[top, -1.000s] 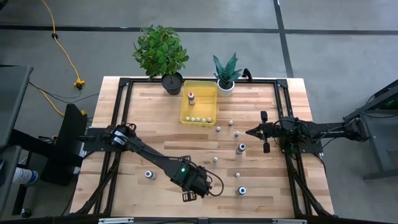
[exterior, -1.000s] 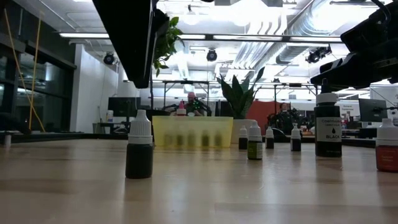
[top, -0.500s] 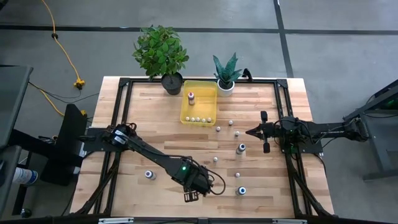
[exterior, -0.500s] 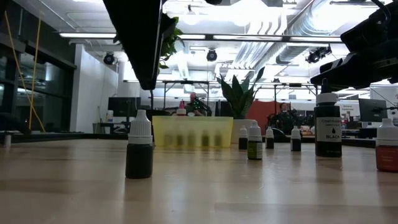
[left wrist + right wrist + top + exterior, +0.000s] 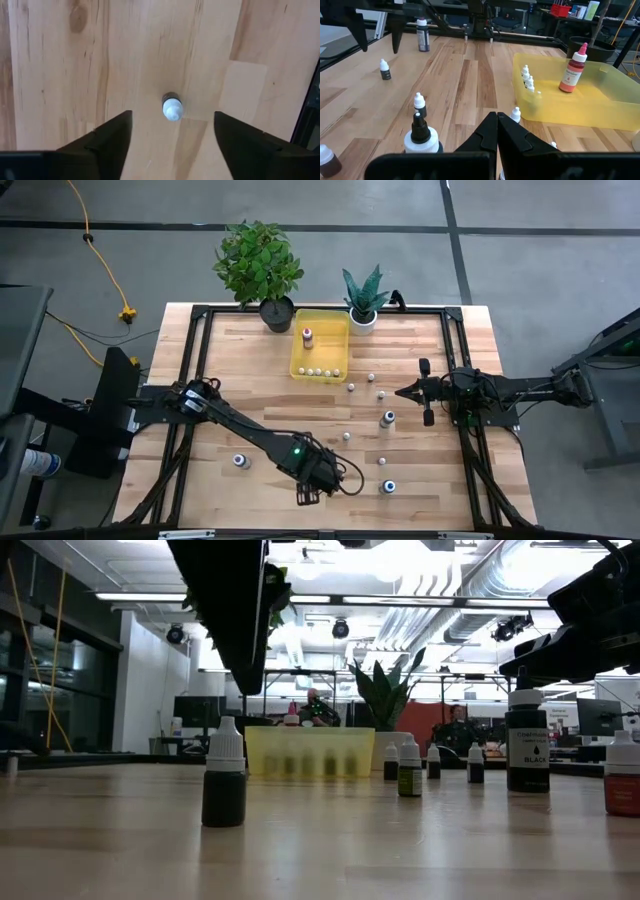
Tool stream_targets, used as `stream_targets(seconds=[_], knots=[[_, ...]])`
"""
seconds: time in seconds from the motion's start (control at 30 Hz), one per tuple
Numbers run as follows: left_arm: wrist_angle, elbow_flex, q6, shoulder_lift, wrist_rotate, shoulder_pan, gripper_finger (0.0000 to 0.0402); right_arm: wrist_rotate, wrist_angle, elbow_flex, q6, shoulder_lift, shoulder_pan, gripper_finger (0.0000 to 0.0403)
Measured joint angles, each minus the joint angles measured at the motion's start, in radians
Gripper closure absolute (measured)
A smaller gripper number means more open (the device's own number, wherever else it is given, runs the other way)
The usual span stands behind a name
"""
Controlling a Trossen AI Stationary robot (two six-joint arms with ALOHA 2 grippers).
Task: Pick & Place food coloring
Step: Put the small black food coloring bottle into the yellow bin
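Food coloring bottles are scattered over the wooden table (image 5: 250,380). My left gripper (image 5: 308,496) hangs open near the front edge. It is straight above a small dark bottle with a white cap (image 5: 172,108), which stands between the spread fingers (image 5: 107,140) without touching them. In the low view this bottle (image 5: 224,786) stands upright under the arm. Other bottles (image 5: 240,461) (image 5: 388,487) (image 5: 387,419) stand nearby. My right gripper (image 5: 401,391) waits shut at the right, and its fingertips (image 5: 497,131) are pressed together.
A yellow bin (image 5: 335,330) at the back holds a red bottle (image 5: 307,336) and a row of tiny bottles (image 5: 318,370). Two potted plants (image 5: 258,265) (image 5: 363,295) stand behind it. Black frame rails (image 5: 200,360) border the table.
My left gripper has opened wide and shifted slightly toward the front over the dark bottle. The right arm has not moved.
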Motion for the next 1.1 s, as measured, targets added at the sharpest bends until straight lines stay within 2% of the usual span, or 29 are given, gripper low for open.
stream_targets(seconds=[0.13,0.43,0.83,1.1], knots=[[-0.002,-0.004,0.0,0.0,0.0,0.0,0.011,0.0,0.0,0.0,0.0,0.0,0.0,0.0402],[0.045,-0.078,0.007,0.007,0.005,0.0,0.0108,0.0,0.0,0.0,0.0,0.0,0.0,0.0402],[0.07,-0.08,0.041,0.039,0.034,0.019,0.0108,0.0,0.0,0.0,0.0,0.0,0.0,0.0402],[0.081,-0.079,0.057,0.039,0.037,0.019,0.0146,0.0,0.0,0.0,0.0,0.0,0.0,0.0402]])
